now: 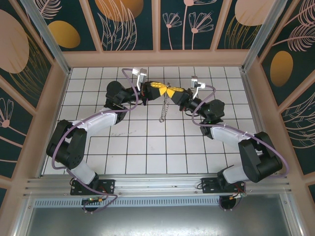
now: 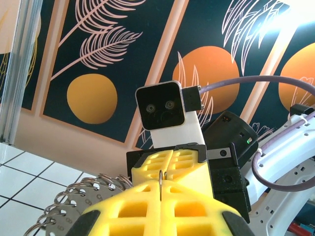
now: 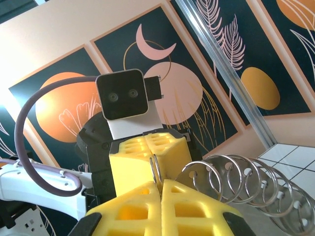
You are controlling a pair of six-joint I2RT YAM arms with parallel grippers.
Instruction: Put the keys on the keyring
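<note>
here, above the tabletop's (image 1: 147,147) far middle, left gripper (image 1: 156,89) and right gripper (image 1: 175,92) meet nose to nose, both clamped on the keyring (image 1: 164,107), its rings dangling straight down between them.

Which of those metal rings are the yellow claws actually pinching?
The ring standing upright between the right gripper's fingers; the other rings hang free beside it.

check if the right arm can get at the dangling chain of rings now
Probably not: the right claw is shut on a thin wire loop, tip to tip with the left claw, and the chain of rings hangs below. It would have to let go first.
</note>
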